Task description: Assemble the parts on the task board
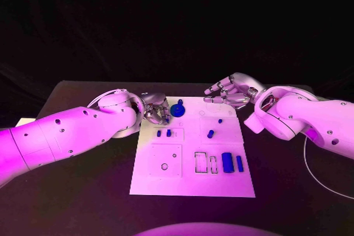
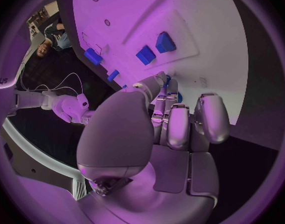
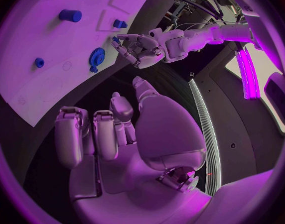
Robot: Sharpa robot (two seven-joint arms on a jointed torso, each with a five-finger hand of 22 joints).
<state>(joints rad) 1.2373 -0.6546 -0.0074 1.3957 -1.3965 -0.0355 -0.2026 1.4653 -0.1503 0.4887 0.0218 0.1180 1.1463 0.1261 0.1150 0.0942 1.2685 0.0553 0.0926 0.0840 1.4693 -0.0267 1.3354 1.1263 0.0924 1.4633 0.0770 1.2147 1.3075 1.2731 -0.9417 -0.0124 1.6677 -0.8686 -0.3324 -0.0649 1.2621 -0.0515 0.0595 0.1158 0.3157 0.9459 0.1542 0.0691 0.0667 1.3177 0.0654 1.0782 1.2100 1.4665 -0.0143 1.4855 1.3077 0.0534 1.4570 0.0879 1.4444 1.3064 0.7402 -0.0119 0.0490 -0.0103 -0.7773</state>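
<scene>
- Black table [image 1: 73, 195] under a dark backdrop; white task board [image 1: 193, 179] lies at its centre, long side running from 12 to 6 o'clock.
- Left hand [image 1: 153, 113]: at the board's 11 o'clock corner, fingers curled in towards a blue gear [image 1: 178, 110]. The left wrist view shows a sliver of blue at the fingertips [image 2: 162, 84]; whether they grip the part or merely touch it cannot be told.
- Right hand [image 1: 230, 91]: hovers above the board's 1 o'clock corner, fingers apart, holding nothing.
- Blue gear: toothed disc with a short hub, standing at the board's 12 o'clock end. Judged light, rigid, hard plastic; teeth give purchase, flat faces likely slick. Best pinched across the rim or by the hub.
- Small pegs [image 1: 163, 133]: a pair near the board's 10 o'clock side; two more pegs [image 1: 210, 134] toward 2 o'clock. Judged light, stiff, prone to tip or roll; pinch from above across the sides.
- Cylinders on their sides: beside outlined slots at 4 o'clock. Judged rigid and light; take across the curved sides.
</scene>
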